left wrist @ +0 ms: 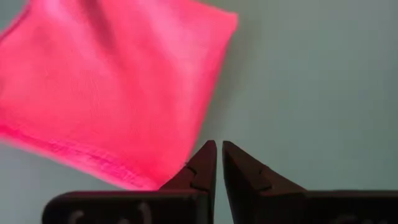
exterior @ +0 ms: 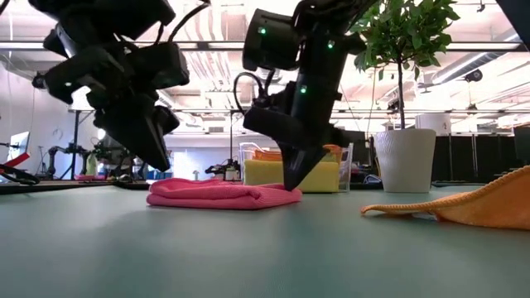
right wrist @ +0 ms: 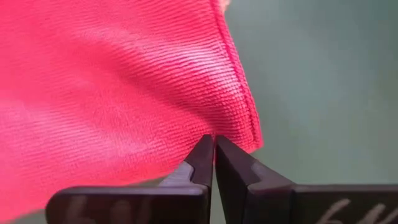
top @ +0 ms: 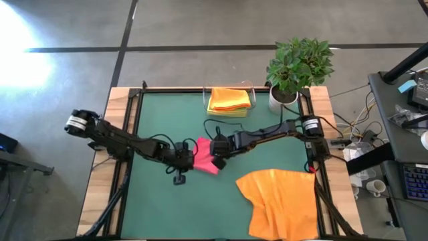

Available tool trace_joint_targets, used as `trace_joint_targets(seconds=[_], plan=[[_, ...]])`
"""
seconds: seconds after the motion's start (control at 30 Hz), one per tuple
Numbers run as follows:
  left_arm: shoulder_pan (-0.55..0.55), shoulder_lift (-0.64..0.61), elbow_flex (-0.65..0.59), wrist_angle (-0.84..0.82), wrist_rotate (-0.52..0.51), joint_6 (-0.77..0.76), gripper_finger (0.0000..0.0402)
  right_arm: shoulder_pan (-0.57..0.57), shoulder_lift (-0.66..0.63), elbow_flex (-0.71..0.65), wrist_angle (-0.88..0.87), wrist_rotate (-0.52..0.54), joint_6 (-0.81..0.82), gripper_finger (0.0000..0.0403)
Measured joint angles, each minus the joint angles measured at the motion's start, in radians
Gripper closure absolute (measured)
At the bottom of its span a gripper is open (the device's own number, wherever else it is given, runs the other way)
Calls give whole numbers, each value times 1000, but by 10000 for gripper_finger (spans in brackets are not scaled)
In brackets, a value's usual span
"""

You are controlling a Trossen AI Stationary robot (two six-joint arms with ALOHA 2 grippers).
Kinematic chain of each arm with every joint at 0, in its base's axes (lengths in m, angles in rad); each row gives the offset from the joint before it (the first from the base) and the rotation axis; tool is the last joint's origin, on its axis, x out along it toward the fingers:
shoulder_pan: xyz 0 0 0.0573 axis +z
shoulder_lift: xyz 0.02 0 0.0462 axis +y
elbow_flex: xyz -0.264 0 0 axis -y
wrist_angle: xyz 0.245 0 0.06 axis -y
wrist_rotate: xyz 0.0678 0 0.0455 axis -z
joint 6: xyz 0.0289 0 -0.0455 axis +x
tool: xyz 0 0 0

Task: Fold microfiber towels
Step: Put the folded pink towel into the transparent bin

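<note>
The pink microfiber towel [top: 204,156] lies folded and flat mid-table, a low pad in the low view [exterior: 217,194]. My left gripper [left wrist: 219,146] is shut and hangs just above the towel's left end [exterior: 161,165], touching nothing. My right gripper [right wrist: 214,139] is shut, with its tips down at the towel's right end [exterior: 291,187]. An orange towel [top: 281,201] lies spread and rumpled at the near right. Folded orange and yellow towels [top: 229,100] are stacked at the far edge. My right gripper touches the pink towel with its shut fingertips at the hemmed edge [right wrist: 239,121], close to a corner at the towel's right end. The fingers come from above, slanting down. The towel lies flat on the mat. Whether any cloth sits between the tips I cannot tell.
A potted plant [top: 297,67] in a white pot stands at the far right corner. A clear holder [top: 249,88] surrounds the folded stack. The green mat [top: 160,117] is bare on the left.
</note>
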Motion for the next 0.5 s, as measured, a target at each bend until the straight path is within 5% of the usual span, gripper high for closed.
trace_joint_targets(seconds=[0.5], plan=[[7,-142,-14,-248,-196,-4,389,118,-29,0,248,-102,-38,394]])
